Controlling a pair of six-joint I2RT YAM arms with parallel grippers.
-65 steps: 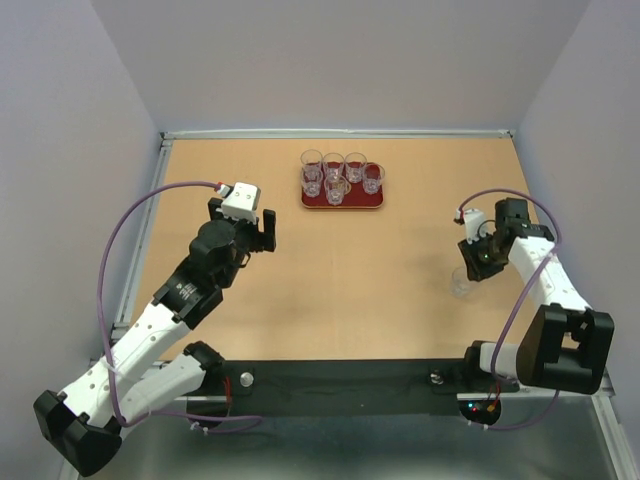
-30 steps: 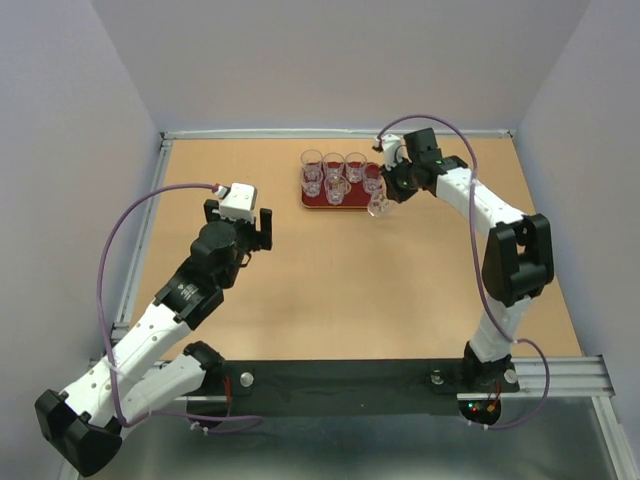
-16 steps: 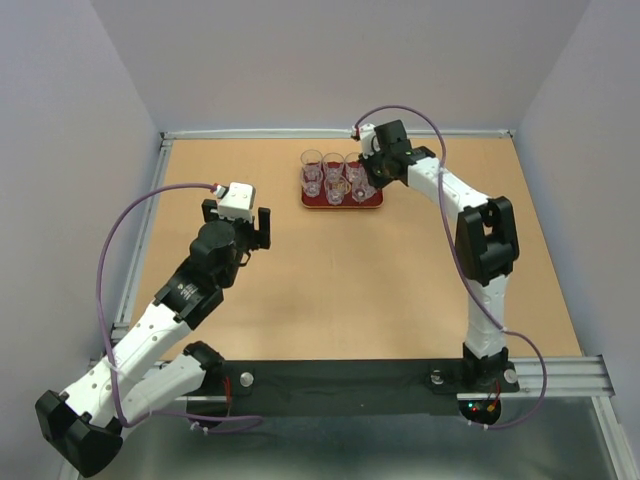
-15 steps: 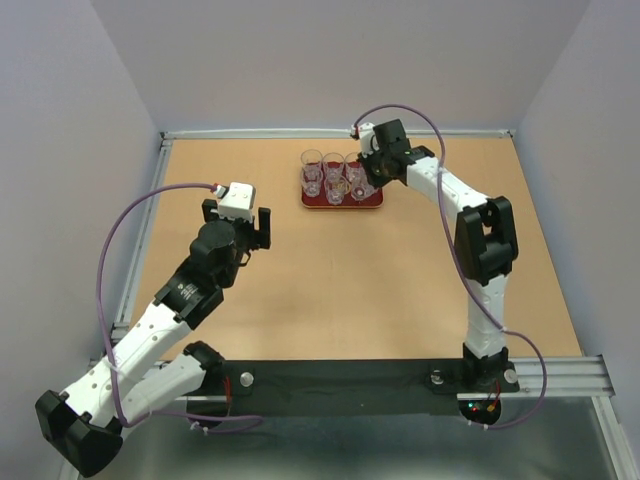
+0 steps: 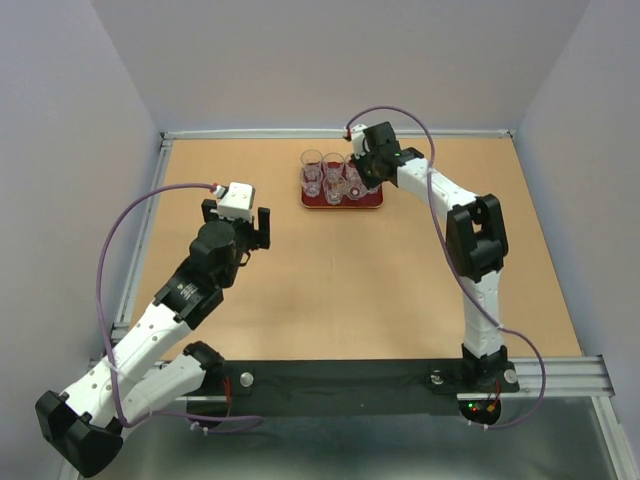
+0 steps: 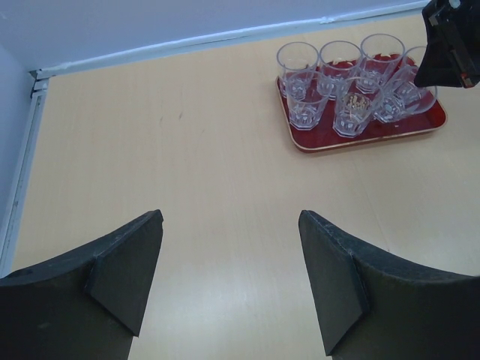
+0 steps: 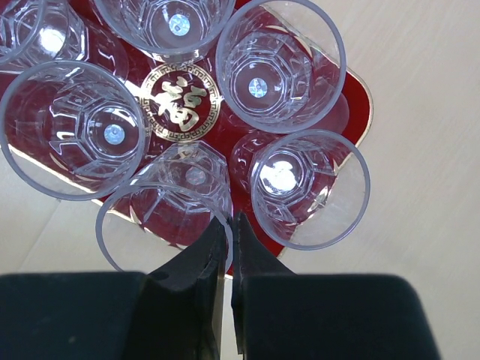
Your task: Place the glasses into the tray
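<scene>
The dark-red tray [image 5: 342, 204] with a gold emblem [image 7: 180, 101] lies at the back middle of the table. Several clear glasses [image 5: 312, 167] stand in it. My right gripper [image 7: 231, 222] is over the tray's right end, shut on the rim of one more glass [image 7: 174, 196], which hangs tilted just above the red surface beside another glass [image 7: 307, 187]. From the left wrist view this held glass [image 6: 409, 79] leans under the black right gripper [image 6: 450, 41]. My left gripper [image 6: 229, 277] stays open and empty over bare table, well left of and nearer than the tray [image 6: 367, 142].
A white rail [image 5: 335, 132] and grey walls border the table at the back and sides. The right arm [image 5: 470, 240] stretches from the near right across to the tray. The left arm [image 5: 190, 280] lies along the left side.
The right arm has swung from the table's right side to the tray with the glass and edged further left over it. The left arm has barely moved.
</scene>
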